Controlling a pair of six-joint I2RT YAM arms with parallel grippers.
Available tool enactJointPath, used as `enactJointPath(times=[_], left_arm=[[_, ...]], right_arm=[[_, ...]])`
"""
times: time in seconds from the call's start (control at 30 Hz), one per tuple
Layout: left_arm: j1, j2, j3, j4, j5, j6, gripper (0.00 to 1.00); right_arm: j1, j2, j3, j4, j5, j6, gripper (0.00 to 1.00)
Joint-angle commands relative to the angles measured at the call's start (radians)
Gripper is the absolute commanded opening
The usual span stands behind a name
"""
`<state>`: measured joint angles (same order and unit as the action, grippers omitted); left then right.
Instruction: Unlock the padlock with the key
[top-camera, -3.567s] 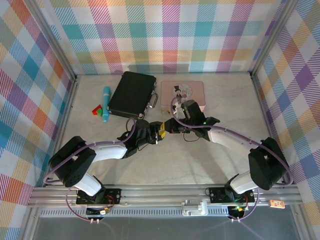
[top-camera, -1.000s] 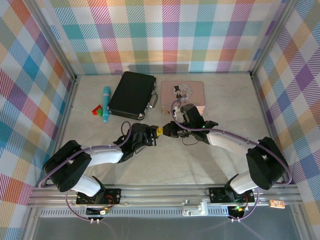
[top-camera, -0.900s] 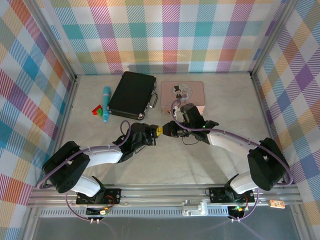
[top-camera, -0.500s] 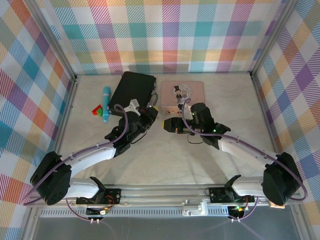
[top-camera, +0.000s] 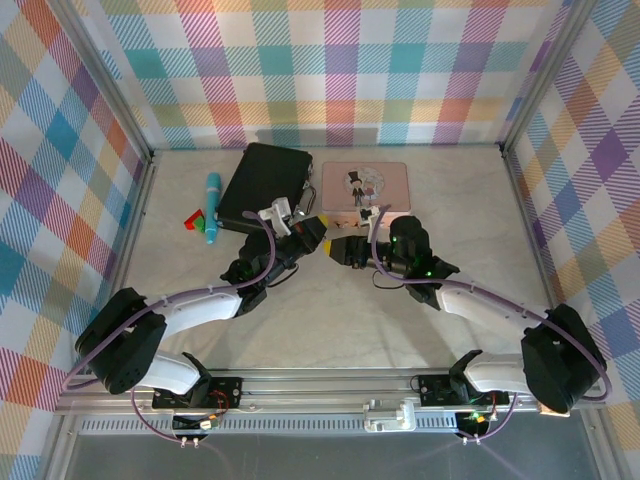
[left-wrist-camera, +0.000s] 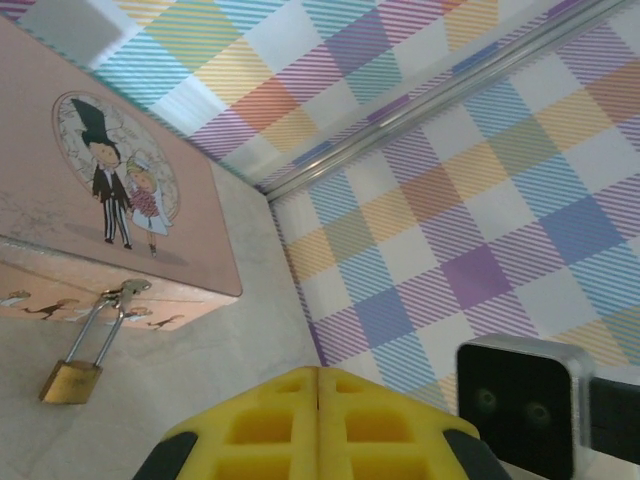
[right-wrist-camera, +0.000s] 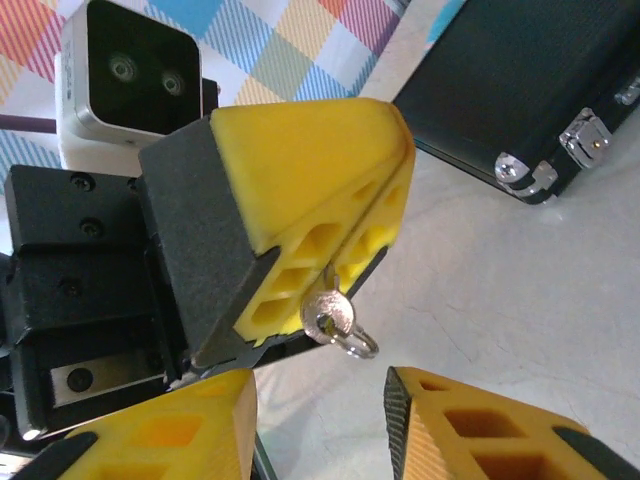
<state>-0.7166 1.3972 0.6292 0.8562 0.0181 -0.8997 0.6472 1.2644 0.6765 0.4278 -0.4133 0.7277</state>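
Table (top-camera: 460, 200): padlock (left-wrist-camera: 70, 380) hung off tin (left-wrist-camera: 120, 250) front. Near tin, left gripper (right-wrist-camera: 345, 245) pinched key (right-wrist-camera: 328, 318). Right gripper (right-wrist-camera: 320, 392) spread, likely to regrip.

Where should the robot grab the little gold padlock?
Probably the padlock's brass body, jaws coming from above across its narrow sides. It seems to hang at the front of the pink tin, its thin shackle caught in the tin's clasp.

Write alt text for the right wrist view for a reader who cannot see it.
The left gripper pinches a small silver key in its shut yellow fingers. Below it, the right gripper has its fingers open; a black case lies on the table behind.
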Motion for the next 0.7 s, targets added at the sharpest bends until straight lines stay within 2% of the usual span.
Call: enactJointPath(times=[0.0,0.17,0.43,0.53,0.67], left_arm=[[0.008,0.001,-0.028,0.115,0.012,-0.018,0.00],[0.008,0.004,-0.055,0.171,0.023,-0.082,0.00],[0.006,0.011,-0.068,0.209,0.028,-0.097,0.00],[0.005,0.024,-0.066,0.232,0.035,-0.105,0.00],[0.005,0.040,-0.065,0.274,0.051,-0.129,0.00]], right_arm=[[-0.019,0.040,-0.023,0.187,-0.050,0.038,0.37],[-0.027,0.099,-0.007,0.260,-0.086,0.046,0.35],[-0.032,0.143,-0.003,0.363,-0.144,0.102,0.28],[-0.033,0.161,0.005,0.385,-0.163,0.114,0.21],[-0.039,0.176,0.006,0.384,-0.167,0.107,0.04]])
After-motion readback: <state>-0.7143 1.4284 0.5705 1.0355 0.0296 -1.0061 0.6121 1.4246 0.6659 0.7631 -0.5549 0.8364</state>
